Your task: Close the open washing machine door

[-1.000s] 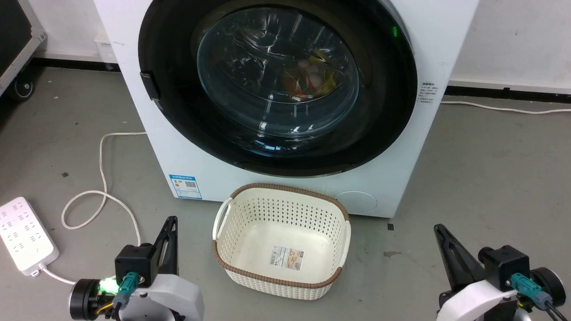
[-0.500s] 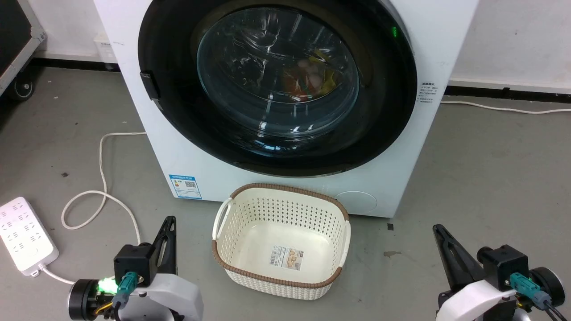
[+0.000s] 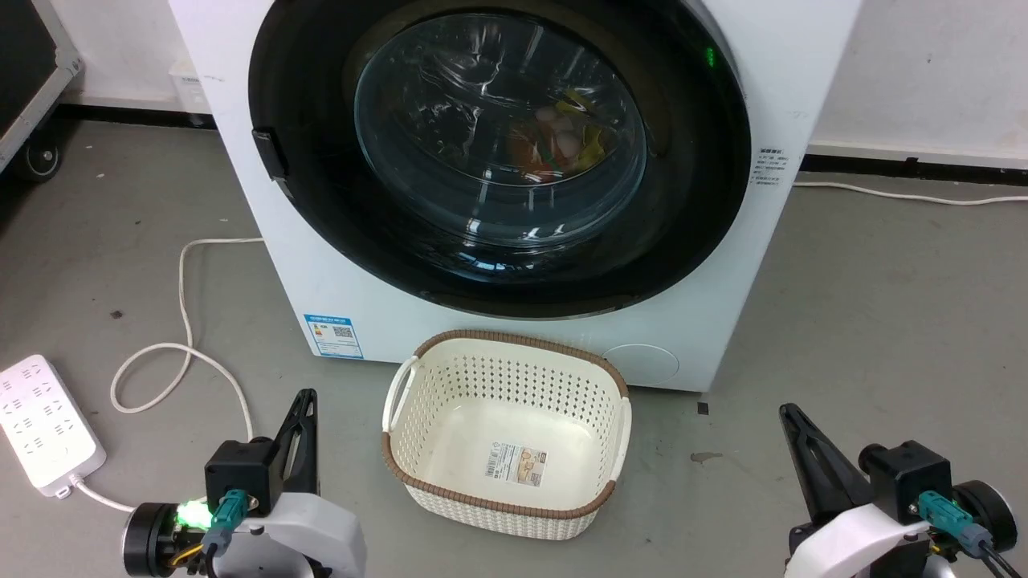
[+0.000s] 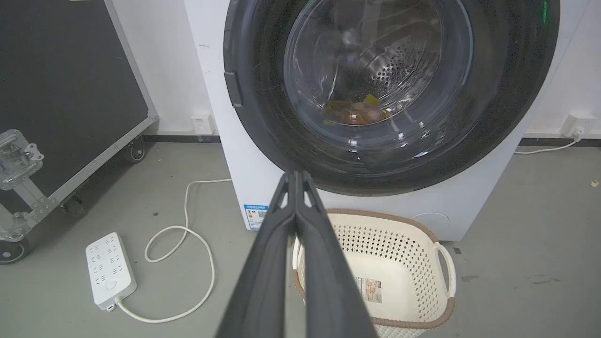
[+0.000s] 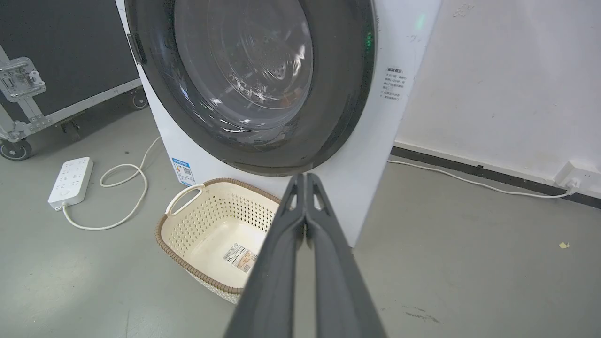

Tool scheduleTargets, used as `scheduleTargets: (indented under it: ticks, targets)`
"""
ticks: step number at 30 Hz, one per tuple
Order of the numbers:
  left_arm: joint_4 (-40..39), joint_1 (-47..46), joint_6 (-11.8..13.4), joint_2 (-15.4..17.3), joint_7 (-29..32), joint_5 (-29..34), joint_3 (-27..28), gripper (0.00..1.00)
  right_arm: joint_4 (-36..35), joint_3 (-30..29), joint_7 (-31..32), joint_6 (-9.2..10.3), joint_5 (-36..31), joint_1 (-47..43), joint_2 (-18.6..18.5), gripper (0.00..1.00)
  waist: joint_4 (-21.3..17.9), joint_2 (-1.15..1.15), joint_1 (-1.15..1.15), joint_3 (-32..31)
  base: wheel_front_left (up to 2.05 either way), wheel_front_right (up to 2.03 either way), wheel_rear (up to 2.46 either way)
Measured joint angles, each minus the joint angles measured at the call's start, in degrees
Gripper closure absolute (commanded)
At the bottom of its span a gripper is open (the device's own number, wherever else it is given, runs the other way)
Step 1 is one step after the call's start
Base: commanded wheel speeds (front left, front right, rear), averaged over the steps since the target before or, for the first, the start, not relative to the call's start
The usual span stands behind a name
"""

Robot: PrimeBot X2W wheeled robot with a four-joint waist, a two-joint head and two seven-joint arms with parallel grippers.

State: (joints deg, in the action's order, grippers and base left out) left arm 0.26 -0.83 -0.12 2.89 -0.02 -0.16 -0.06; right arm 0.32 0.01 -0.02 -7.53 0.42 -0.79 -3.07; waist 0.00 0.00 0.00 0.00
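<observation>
The washing machine door (image 3: 305,104), round with a wide glossy black rim and a clear domed glass centre, lies flat against the white washer front; coloured laundry shows through the glass. The door (image 4: 263,117) and the door (image 5: 342,94) also appear in both wrist views. My left gripper (image 3: 305,397) rests low at the lower left, fingers pressed together and holding nothing; the left gripper (image 4: 296,176) shows its tips touching. My right gripper (image 3: 789,411) sits at the lower right, also shut and empty, tips of the right gripper (image 5: 305,177) meeting. Both are well short of the door.
A cream perforated laundry basket (image 3: 409,385) with a brown rim stands on the floor just before the washer, between my grippers. A white power strip (image 3: 44,421) and looped cable (image 3: 185,337) lie at the left. A black wheeled case (image 4: 70,94) stands far left.
</observation>
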Motion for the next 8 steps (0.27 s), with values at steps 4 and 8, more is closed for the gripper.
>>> scheduleTargets:
  ticks: [4,8]
  targets:
    - [-0.01,0.00,0.00,-0.01,0.00,0.00,0.01,1.00,-0.01,0.02,0.00,0.00,0.00,0.00,0.00,1.00,0.00,0.00,0.00,0.00,0.00,0.00,0.00]
    - [-0.01,0.01,0.00,-0.01,0.00,0.00,0.01,1.00,-0.01,0.02,0.00,0.00,0.00,0.01,0.00,1.00,0.00,0.00,0.00,0.00,0.00,0.00,0.00]
